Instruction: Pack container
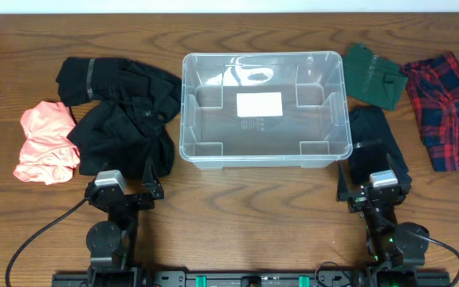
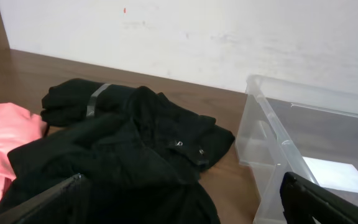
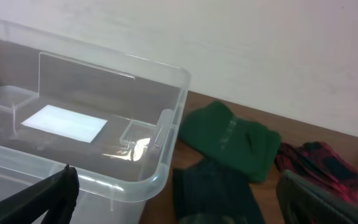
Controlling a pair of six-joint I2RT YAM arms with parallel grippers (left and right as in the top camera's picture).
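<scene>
The clear rectangular container [image 1: 265, 155] stands empty at the table's middle, a white label on its bottom; it also shows in the left wrist view [image 2: 272, 137] and the right wrist view [image 3: 160, 162]. Black garments [image 1: 126, 115] lie left of it, also in the left wrist view [image 2: 123, 155]. A pink garment [image 1: 45, 142] lies far left. A dark garment [image 1: 375, 143], a green garment [image 1: 373, 76] and a red plaid shirt [image 1: 449, 108] lie to the right. My left gripper [image 1: 126, 191] is open and empty near the front edge. My right gripper [image 1: 373, 190] is open and empty.
The wooden table [image 1: 253, 207] has bare wood between the container and the grippers. A white wall [image 2: 197, 37] stands behind the table. Cables run from both grippers out to the sides and down to the front edge.
</scene>
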